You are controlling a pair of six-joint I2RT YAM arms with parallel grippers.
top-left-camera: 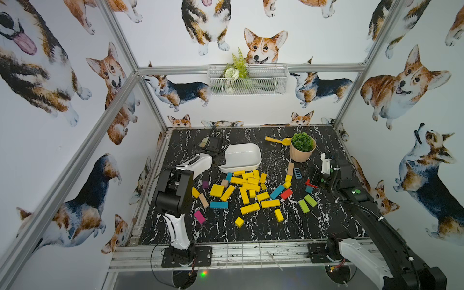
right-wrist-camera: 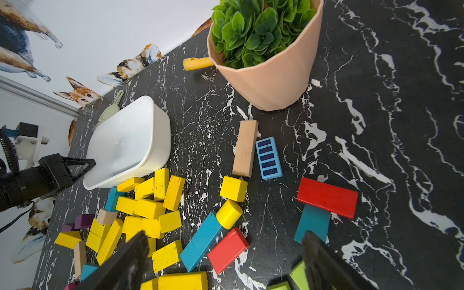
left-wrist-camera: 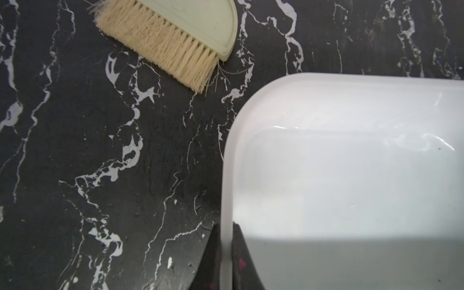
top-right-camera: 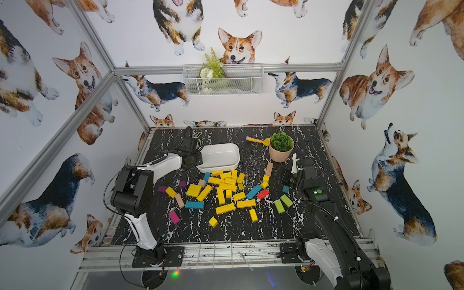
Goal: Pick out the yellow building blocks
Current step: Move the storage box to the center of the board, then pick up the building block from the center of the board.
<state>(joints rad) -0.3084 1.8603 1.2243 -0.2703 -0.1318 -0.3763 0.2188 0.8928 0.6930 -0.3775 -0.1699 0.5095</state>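
left wrist view: my left end effector (left-wrist-camera: 226, 253) is clamped on the rim of the white tub (left-wrist-camera: 351, 175), one finger inside the wall and one outside. a pale brush (left-wrist-camera: 175, 37) lies on the black marbled counter (left-wrist-camera: 100, 150) near the tub's corner. in a top view the yellow building blocks (top-left-camera: 247, 187) lie loose on the counter in a heap at 6 o'clock of the tub. the nearest ones are just beside its wall, and a few strays are spread further toward 6 o'clock. my right end effector (right-wrist-camera: 226, 238) hangs at 3 o'clock of the heap, fingers wide apart and gripping nothing, near a red block (right-wrist-camera: 326, 197) and a teal block (right-wrist-camera: 312, 223). a potted plant (top-left-camera: 302, 148) stands at 1 o'clock of the heap.
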